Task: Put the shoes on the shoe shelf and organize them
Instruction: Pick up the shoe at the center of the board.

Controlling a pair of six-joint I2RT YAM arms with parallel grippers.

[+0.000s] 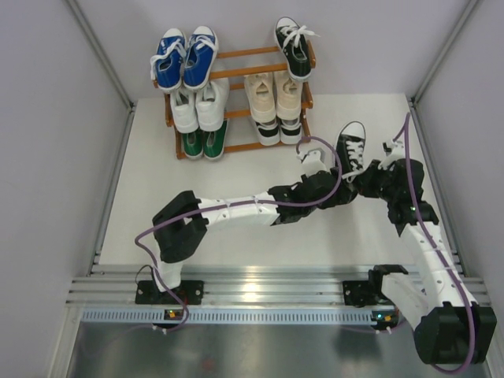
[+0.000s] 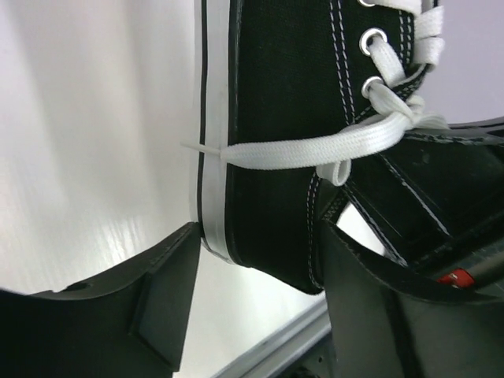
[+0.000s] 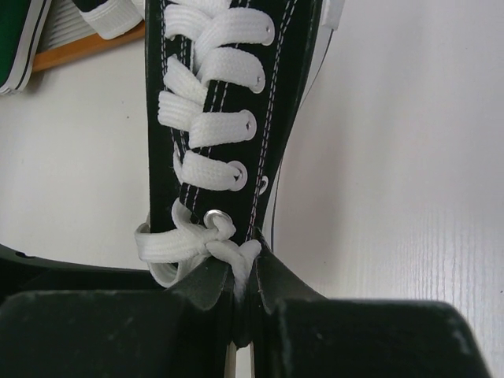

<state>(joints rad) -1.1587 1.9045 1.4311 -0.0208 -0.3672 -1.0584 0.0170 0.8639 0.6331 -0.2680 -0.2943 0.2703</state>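
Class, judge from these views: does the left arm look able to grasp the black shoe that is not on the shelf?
Probably yes. The left gripper has its fingers either side of the black shoe at its heel, with nothing between. The right gripper pinches the shoe's laced top, so room is tight.

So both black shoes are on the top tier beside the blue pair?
No. Only one black shoe sits on the top tier beside the blue pair; the second black shoe is held up by the right gripper. The top external view shows it.

The black canvas shoe (image 1: 350,150) has its heel hidden at centre right; both wrist views crop its toe.
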